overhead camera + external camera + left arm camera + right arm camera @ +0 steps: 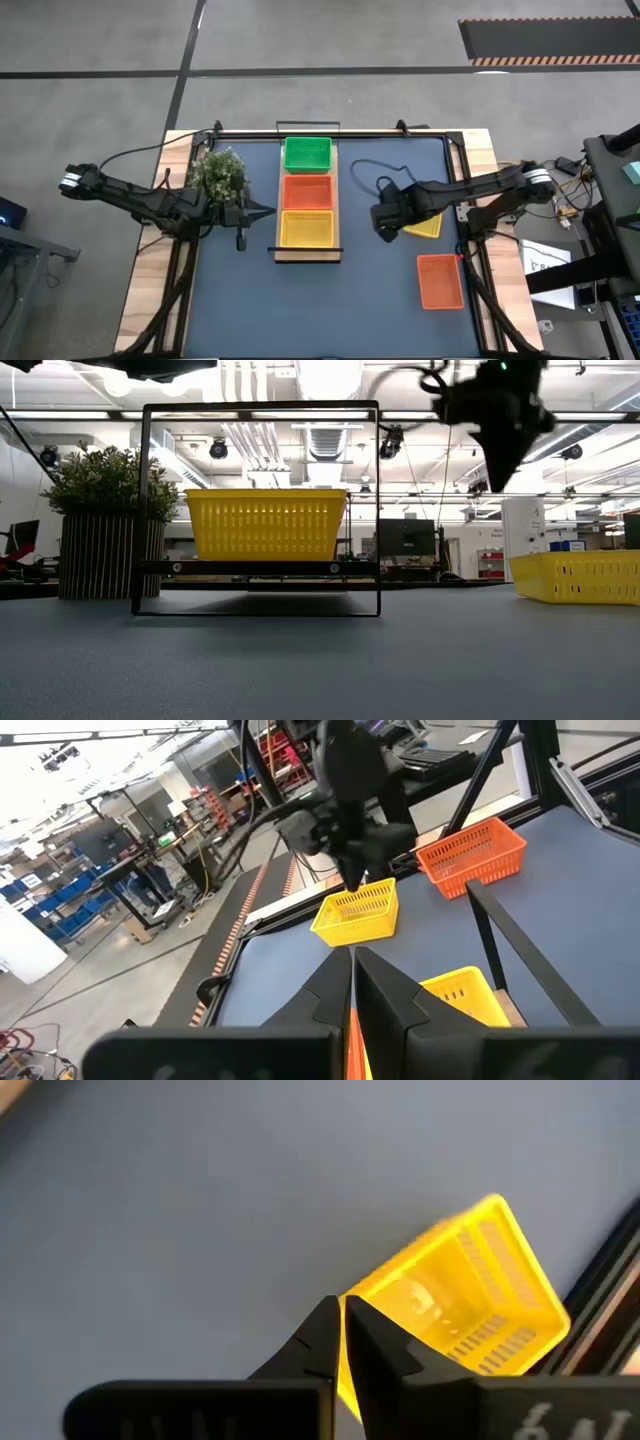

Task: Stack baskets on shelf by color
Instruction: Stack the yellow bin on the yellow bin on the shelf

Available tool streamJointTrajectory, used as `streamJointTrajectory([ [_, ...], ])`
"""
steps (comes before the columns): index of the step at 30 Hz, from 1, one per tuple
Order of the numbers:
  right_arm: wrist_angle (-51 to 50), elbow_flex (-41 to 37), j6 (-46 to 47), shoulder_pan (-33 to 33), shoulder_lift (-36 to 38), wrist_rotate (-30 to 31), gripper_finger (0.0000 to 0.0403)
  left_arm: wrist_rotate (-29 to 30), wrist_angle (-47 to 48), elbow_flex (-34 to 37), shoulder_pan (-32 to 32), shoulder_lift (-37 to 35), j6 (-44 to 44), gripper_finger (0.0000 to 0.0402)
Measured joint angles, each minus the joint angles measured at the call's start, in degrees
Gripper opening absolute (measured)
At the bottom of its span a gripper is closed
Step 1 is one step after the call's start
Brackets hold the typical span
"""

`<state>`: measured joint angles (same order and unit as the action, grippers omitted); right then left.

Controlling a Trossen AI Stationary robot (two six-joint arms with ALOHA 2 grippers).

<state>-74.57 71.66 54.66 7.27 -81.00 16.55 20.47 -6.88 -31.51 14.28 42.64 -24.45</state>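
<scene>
The light-wood shelf [308, 254] holds three stacks in a row: a green basket [307, 154] at the far end, a red-orange one [307, 190] in the middle and a yellow one [307, 229] at the near end. A loose yellow basket [427, 226] and a red-orange basket [440, 281] rest on the table to the right. My right gripper [383, 229] is shut and empty, raised above the table [500, 460] just left of the loose yellow basket [460, 1290]. My left gripper [268, 211] is shut and empty, left of the shelf.
A bushy potted plant [218, 172] stands at the far left, close beside my left arm. The shelf's thin black rails [378, 510] rise at its short ends. Bare blue tabletop [240, 300] lies at the near left and between the shelf and the loose baskets.
</scene>
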Motion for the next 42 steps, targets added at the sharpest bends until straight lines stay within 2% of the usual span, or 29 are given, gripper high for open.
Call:
streamJointTrajectory([
  [4, 5.2, -8.4, 7.8, -2.6, 4.9, 0.0, 0.0037, 0.0, 0.0, 0.0, 0.0, 0.0, 0.0, 0.0002],
  [9, 10.2, -15.5, 13.5, -5.7, 8.2, -0.2, 0.0100, 0.0, 0.0, 0.0, 0.0, 0.0, 0.0, 0.0002],
  [15, 12.9, -19.8, 16.4, -8.1, 7.4, 0.0, 0.0164, 0.0, 0.1, -0.1, 0.0, 0.0, 0.0, 0.0002],
  [21, 18.1, -22.7, 16.3, -9.6, 4.4, 0.2, 0.0187, 0.0, 0.2, -0.1, 0.0, 0.0, 0.0, 0.0002],
  [27, 19.8, -22.6, 17.6, -9.6, 0.7, 0.1, 0.0160, 0.0, 0.2, -0.1, 0.0, 0.0, -0.4, 0.0002],
  [37, 20.5, -22.2, 18.8, -9.6, -0.7, 0.0, 0.0020, 0.0, 0.1, -0.1, 0.0, 0.0, -0.4, 0.0002],
  [42, 20.5, -22.0, 15.7, -9.6, 0.2, 0.0, 0.0013, 0.0, 0.1, -0.1, 0.0, 0.0, -0.4, 0.0002],
])
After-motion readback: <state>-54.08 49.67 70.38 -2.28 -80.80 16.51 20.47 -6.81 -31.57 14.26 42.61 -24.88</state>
